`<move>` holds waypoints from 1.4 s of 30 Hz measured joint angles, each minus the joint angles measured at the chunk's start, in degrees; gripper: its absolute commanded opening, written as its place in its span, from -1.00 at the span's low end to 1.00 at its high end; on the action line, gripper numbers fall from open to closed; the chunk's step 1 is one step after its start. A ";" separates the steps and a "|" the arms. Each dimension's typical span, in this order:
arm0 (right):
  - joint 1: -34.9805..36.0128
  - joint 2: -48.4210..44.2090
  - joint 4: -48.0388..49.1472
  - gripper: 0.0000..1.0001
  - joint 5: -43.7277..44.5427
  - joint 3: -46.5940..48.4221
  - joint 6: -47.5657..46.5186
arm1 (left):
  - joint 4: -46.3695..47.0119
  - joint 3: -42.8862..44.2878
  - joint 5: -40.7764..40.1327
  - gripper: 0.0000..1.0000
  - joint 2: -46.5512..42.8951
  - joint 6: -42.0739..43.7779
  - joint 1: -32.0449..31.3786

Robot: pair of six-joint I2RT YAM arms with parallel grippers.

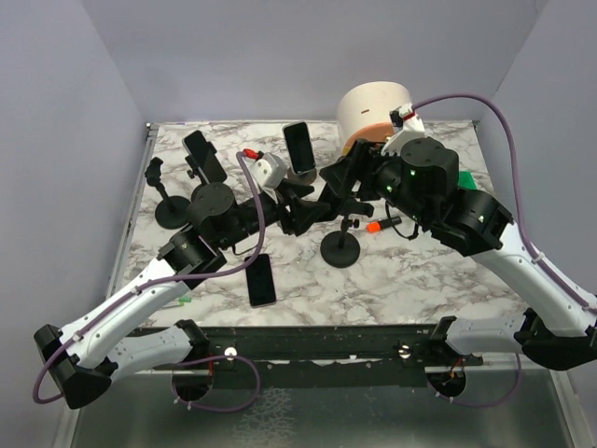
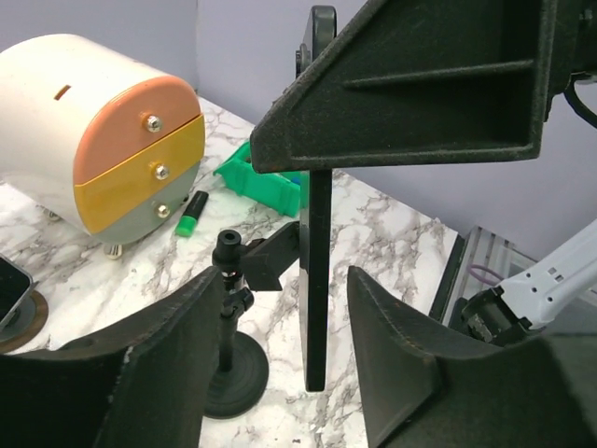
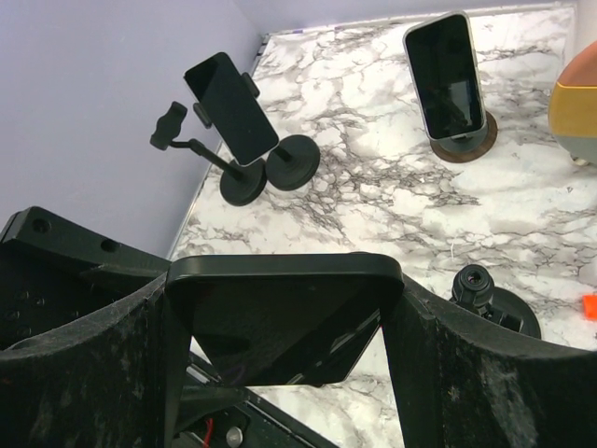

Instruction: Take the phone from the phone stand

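the phone [image 3: 280, 313] is upright, pinched by its side edges between the right gripper [image 3: 284, 289] fingers, its back just beside the phone stand [image 2: 233, 369] clamp. it looks rigid, slick and light, so keep to the edges. the left gripper [image 2: 289, 308] is spread around its lower end.

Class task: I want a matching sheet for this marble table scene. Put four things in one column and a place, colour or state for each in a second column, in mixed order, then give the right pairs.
Things
1. white-edged phone
2. phone nearest the arm bases
3. gripped phone
4. drawer box

States
A. lying flat on the table
B. orange, yellow and grey fronts
C. pinched at both side edges by the right gripper
D. standing upright on a round brown base

Pairs: 1-D, 2-A, 3-C, 4-B
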 measured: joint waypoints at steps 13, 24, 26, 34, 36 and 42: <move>0.00 1.05 0.00 -0.99 0.04 0.02 0.96 | -2.56 1.51 -2.23 -0.22 2.60 1.33 -1.25; -0.02 1.42 0.00 -0.99 0.04 0.02 1.20 | -3.50 1.51 -2.27 -0.67 3.85 2.14 -1.92; 0.00 1.53 0.00 -0.88 0.04 0.02 1.20 | -3.63 1.51 -2.32 -0.84 3.85 2.14 -2.10; -0.02 1.51 0.11 0.37 -0.31 -0.02 1.05 | -3.65 1.51 -2.82 -1.00 3.82 2.29 -2.45; 0.00 1.49 0.26 0.55 -0.66 -0.09 0.90 | -3.67 1.51 -2.97 -1.00 3.74 2.36 -2.49; -0.02 0.96 1.14 0.98 -2.43 -0.46 0.70 | -4.35 1.14 -4.57 -1.00 3.04 2.40 -2.49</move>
